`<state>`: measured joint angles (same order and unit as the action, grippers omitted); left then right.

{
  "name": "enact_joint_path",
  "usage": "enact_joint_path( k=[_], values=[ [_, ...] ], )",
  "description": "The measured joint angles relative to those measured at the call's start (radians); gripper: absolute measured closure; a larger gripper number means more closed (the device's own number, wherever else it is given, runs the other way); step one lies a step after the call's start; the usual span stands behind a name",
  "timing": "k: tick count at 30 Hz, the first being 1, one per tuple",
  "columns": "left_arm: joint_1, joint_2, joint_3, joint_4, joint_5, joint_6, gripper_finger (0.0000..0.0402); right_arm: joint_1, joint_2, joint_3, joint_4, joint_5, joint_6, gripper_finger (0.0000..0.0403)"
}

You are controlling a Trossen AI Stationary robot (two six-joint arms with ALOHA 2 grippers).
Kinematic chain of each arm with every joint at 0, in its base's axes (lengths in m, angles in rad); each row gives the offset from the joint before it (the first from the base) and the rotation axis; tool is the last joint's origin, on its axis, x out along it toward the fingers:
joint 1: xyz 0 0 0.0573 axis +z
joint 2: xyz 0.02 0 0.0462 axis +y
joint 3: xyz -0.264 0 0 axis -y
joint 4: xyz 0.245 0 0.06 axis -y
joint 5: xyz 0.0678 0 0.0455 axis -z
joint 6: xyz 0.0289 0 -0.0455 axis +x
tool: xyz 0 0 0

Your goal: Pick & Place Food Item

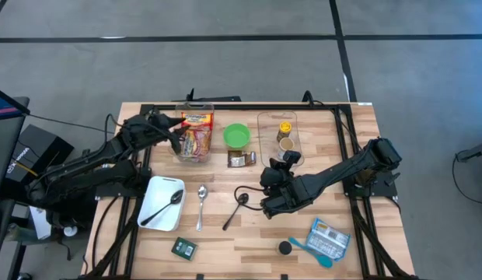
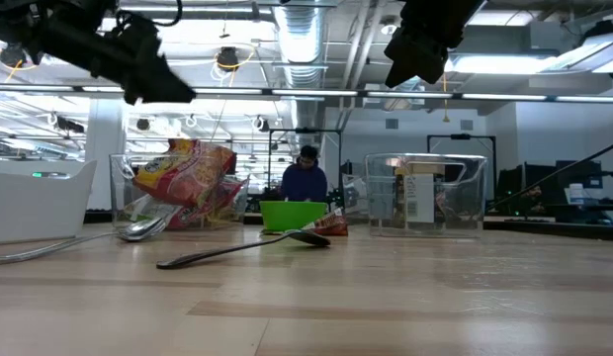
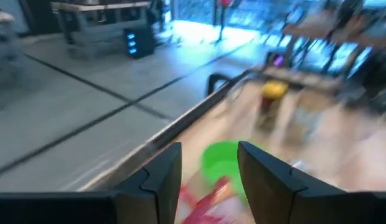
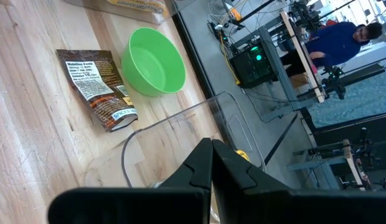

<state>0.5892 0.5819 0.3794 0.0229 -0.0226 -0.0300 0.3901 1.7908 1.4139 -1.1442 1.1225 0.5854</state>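
Jaws of the left gripper (image 1: pixel 172 124) are partly open near a red and yellow snack packet (image 1: pixel 197 134) at the clear bin (image 1: pixel 183 152) near the tabletop's far left, while the jaws of the right gripper (image 1: pixel 272 204) are clenched on nothing, held above the tabletop's middle. Grey floor crossed by dark lines surrounds the pale wooden tabletop (image 1: pixel 249 241), and from table height an office with ceiling ducts and a person (image 2: pixel 305 178) in dark blue sits behind it. A second clear bin (image 1: pixel 278 138) holds a yellow-capped bottle (image 1: pixel 284 127). Beside the first bin lie a white tray (image 1: pixel 159 204) with a black spoon (image 1: pixel 165 207), then a green bowl (image 1: pixel 236 136), a blue-edged packet (image 1: pixel 328 238), a brown spice sachet (image 1: pixel 242 159), a silver spoon (image 1: pixel 201 205), another black spoon (image 1: pixel 236 208) and a small dark packet (image 1: pixel 184 248). Crumpled and glossy, the snack packet sits tilted within the bin, its red and yellow print showing through the clear wall.
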Motion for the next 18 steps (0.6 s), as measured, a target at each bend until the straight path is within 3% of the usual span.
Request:
enact_joint_path(
  k=[7, 18],
  values=[
    [-0.001, 0.002, 0.000, -0.017, 0.089, -0.184, 0.0272, 0.000, 0.000, 0.000, 0.005, 0.000, 0.002, 0.0403],
    [-0.079, 0.101, 0.000, -0.139, 0.088, -0.187, 0.0375, 0.000, 0.000, 0.000, 0.008, 0.002, 0.002, 0.0403]
  ],
)
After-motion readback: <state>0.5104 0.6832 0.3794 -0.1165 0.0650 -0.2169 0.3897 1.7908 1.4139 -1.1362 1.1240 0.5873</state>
